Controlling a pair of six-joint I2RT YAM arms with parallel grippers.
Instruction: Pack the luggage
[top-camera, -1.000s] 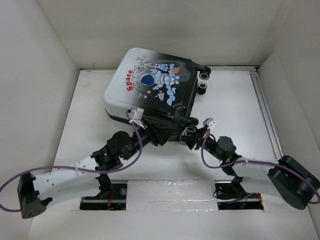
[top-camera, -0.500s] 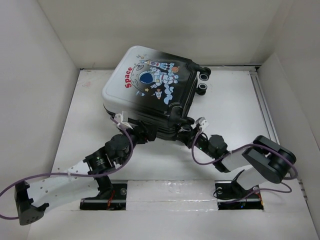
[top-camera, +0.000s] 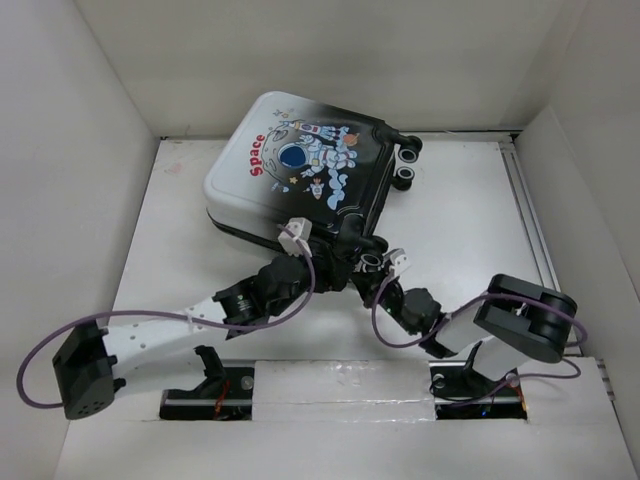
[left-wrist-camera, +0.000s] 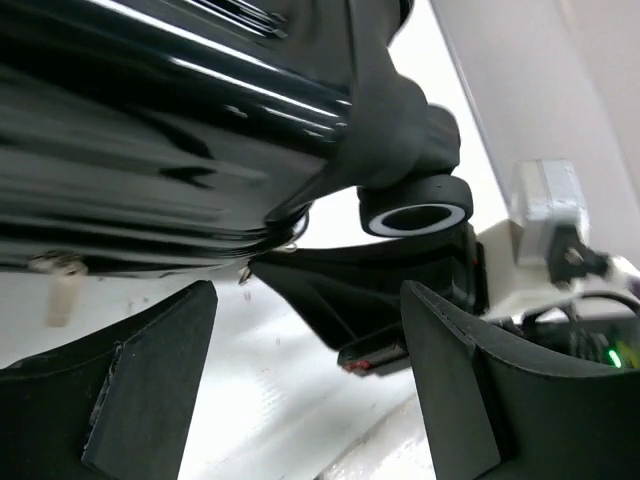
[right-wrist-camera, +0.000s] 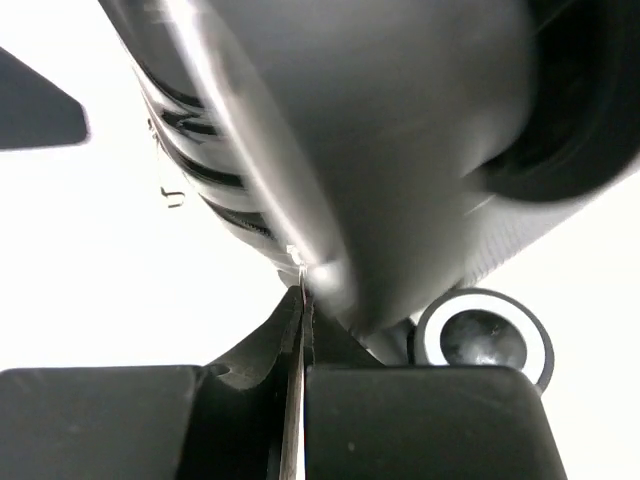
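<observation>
We count one luggage (top-camera: 290, 170) toward the far edge of the one desk (top-camera: 470, 220), three of its wheels (top-camera: 407, 155) showing, two arms, the left arm (top-camera: 160, 338) and the right arm (top-camera: 520, 318), two tools, the left tool (left-wrist-camera: 310, 370) and the right tool (right-wrist-camera: 300, 330), and two purple cables (top-camera: 100, 316).

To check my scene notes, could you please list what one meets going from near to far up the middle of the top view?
mounting strip → left hand and right hand, roughly level → luggage → back wall
</observation>
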